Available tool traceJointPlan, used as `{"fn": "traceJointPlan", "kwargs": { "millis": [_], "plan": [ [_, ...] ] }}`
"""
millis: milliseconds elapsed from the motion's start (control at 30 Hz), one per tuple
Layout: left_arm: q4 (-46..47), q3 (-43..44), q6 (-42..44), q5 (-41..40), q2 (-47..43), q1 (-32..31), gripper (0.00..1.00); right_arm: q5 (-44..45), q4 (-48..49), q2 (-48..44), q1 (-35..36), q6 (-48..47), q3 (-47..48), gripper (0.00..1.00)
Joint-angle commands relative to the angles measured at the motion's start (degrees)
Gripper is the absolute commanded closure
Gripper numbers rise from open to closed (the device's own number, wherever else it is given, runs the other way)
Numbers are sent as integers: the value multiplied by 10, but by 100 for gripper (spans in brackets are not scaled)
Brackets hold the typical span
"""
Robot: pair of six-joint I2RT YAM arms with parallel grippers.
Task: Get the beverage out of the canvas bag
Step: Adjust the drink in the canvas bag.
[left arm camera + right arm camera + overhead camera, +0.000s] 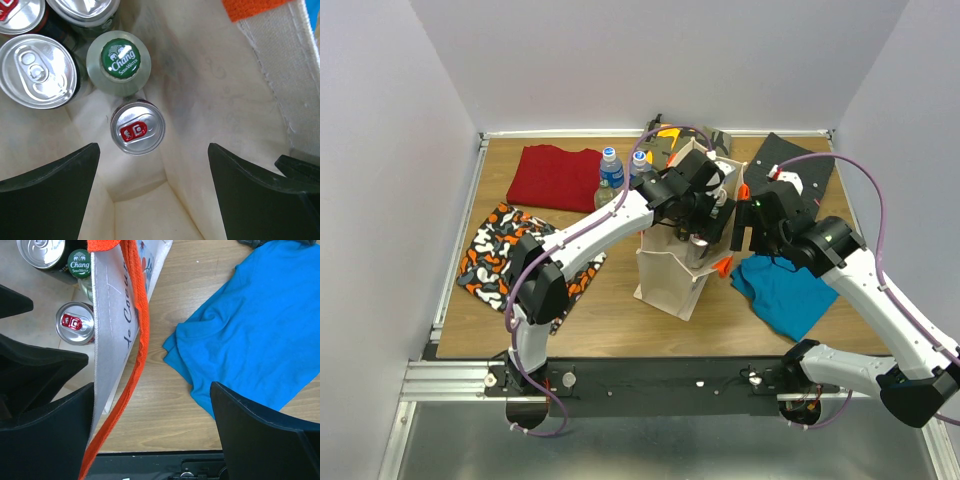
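Both jaws fully open, empty. Your left gripper inside canvas bag; red-tab can at 11 o'clock, seemingly untouched.

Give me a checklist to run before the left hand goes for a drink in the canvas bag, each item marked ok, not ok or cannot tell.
1. The left hand is open: ok, its fingers are spread wide inside the canvas bag.
2. The left hand is empty: ok, nothing is held between its fingers.
3. Target upright: ok, the slim red-tab can stands top up below the gap, slightly left of centre.
4. Room around the can: cannot tell, the Chang bottle stands close against it.
5. Bag steadied: not ok, the right hand is open astride the bag wall and orange handle, gripping neither.
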Motion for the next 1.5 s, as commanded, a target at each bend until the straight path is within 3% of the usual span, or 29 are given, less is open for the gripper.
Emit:
{"fn": "traceJointPlan", "kwargs": {
  "millis": [0,933,1467],
  "plan": [
    [15,5,-9,28,20,-3,1,3,4,9,-3,-1,16,0],
    [41,-18,-44,-16,59,8,4,19,-5,24,-2,6,23,0],
    [48,-19,-52,-15,70,8,16,23,-2,26,-3,5,21,0]
  ]
}}
